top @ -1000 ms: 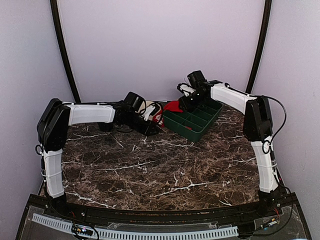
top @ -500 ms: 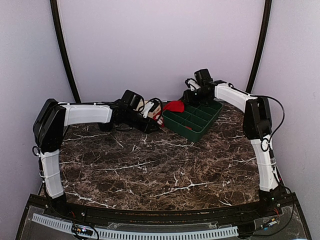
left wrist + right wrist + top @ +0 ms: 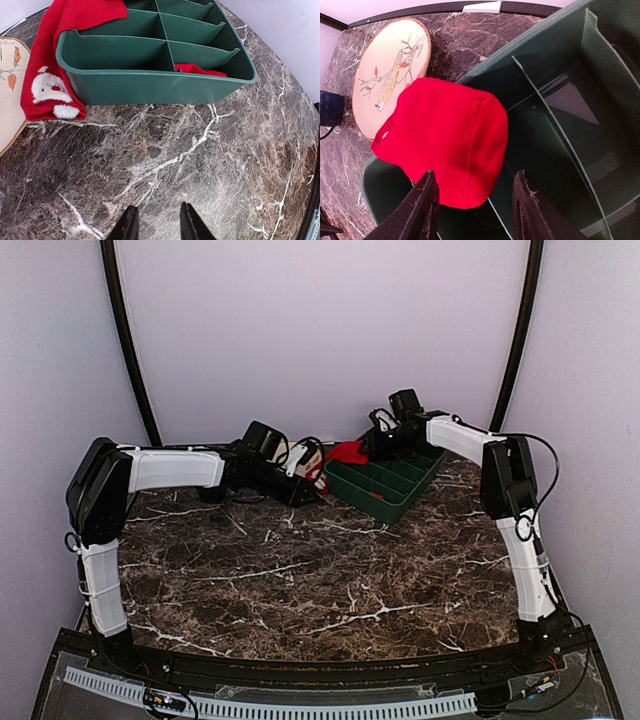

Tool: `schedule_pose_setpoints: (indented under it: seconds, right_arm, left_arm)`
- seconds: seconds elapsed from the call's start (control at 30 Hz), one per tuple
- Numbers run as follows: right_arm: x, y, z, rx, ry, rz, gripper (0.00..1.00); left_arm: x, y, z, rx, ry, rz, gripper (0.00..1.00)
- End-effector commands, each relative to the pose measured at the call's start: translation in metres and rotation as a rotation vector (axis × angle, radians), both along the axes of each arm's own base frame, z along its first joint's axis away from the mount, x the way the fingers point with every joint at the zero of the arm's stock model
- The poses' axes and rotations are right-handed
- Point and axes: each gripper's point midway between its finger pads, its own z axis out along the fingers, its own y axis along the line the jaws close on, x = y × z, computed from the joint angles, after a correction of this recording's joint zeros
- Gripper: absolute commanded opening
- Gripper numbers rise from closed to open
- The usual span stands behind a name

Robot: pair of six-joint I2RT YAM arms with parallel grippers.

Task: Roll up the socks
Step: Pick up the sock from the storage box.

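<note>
One red sock (image 3: 65, 30) hangs over the far left corner of a green divided tray (image 3: 150, 75). Its end, with a white Santa pattern (image 3: 50, 90), lies on the table outside the tray. A second red sock (image 3: 197, 69) lies in a compartment of the tray. My left gripper (image 3: 157, 225) is open and empty, low over the marble in front of the tray (image 3: 390, 480). My right gripper (image 3: 476, 210) is open above the tray's corner (image 3: 535, 45), its fingers (image 3: 422, 210) either side of the draped sock's (image 3: 445, 150) edge and not touching it. In the top view the sock (image 3: 348, 452) lies between my left gripper (image 3: 308, 485) and my right gripper (image 3: 375, 445).
A round beige board with a bird picture (image 3: 395, 70) lies on the marble table (image 3: 300, 570) just left of the tray, beside the hanging sock; its edge shows in the left wrist view (image 3: 7, 100). The pale back wall (image 3: 320, 330) stands close behind the tray.
My right gripper has come down a little, staying by the corner where the red sock hangs. My left arm has shifted slightly and then stayed still.
</note>
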Motion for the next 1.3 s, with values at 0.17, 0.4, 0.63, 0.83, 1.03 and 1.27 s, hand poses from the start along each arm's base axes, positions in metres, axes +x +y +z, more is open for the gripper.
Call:
schedule_pose_setpoints:
  seconds: [0.17,0.4,0.63,0.83,1.03,1.27]
  right_arm:
    - [0.019,0.004,0.001,0.107,-0.007,-0.011,0.46]
    - [0.022,0.007,-0.005,0.163,0.012,0.005,0.4]
    - [0.02,0.01,0.002,0.206,-0.003,0.031,0.22]
    - [0.015,0.012,0.022,0.221,-0.054,0.078,0.02]
    - [0.008,0.014,0.051,0.242,-0.132,0.127,0.0]
    - [-0.01,0.023,0.102,0.265,-0.27,0.227,0.0]
  left_arm:
    - [0.0,0.003,0.029,-0.048,-0.045,-0.001,0.3]
    - [0.0,0.004,0.027,-0.04,-0.043,0.001,0.3]
    - [0.001,0.005,0.025,-0.034,-0.043,0.009,0.3]
    - [0.001,0.006,0.026,-0.032,-0.043,0.018,0.3]
    - [0.002,0.012,0.035,-0.025,-0.069,0.044,0.3]
    - [0.002,0.024,0.053,-0.026,-0.117,0.098,0.3]
